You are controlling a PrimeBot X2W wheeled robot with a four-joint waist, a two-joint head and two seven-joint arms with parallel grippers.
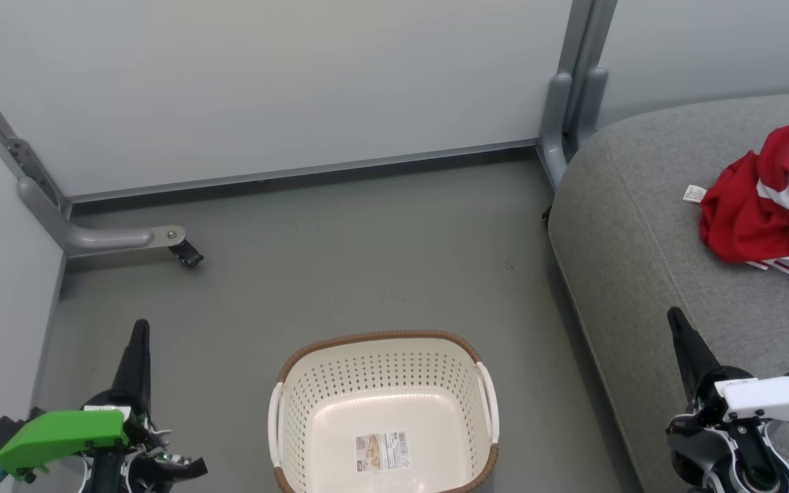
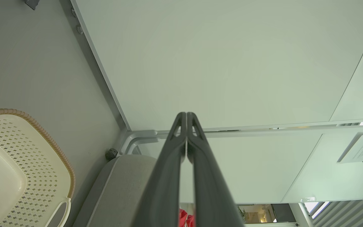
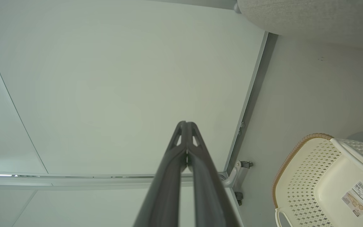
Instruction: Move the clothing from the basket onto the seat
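Observation:
The red clothing (image 1: 771, 198) with white panels and striped trim lies bunched on the grey seat (image 1: 641, 226) at the right; a sliver of the clothing (image 2: 186, 218) shows red between my left fingers. On the floor at bottom centre stands the cream basket (image 1: 384, 363), brown-rimmed, holding nothing but its paper label (image 1: 382, 450); the basket (image 2: 27, 164) also shows at the left wrist view's left and the basket (image 3: 326, 176) at the right wrist view's lower right. My left gripper (image 1: 140, 327) is shut left of the basket, its tips (image 2: 186, 114) together. My right gripper (image 1: 675, 316) is shut over the seat's front edge, tips (image 3: 185, 123) together.
Pale partition panels (image 1: 264, 89) wall the far side and the left. A grey frame foot with a black caster (image 1: 185, 252) juts onto the floor at the back left. Another grey frame post (image 1: 566, 103) stands by the seat's far corner. Grey floor (image 1: 367, 260) lies between basket and wall.

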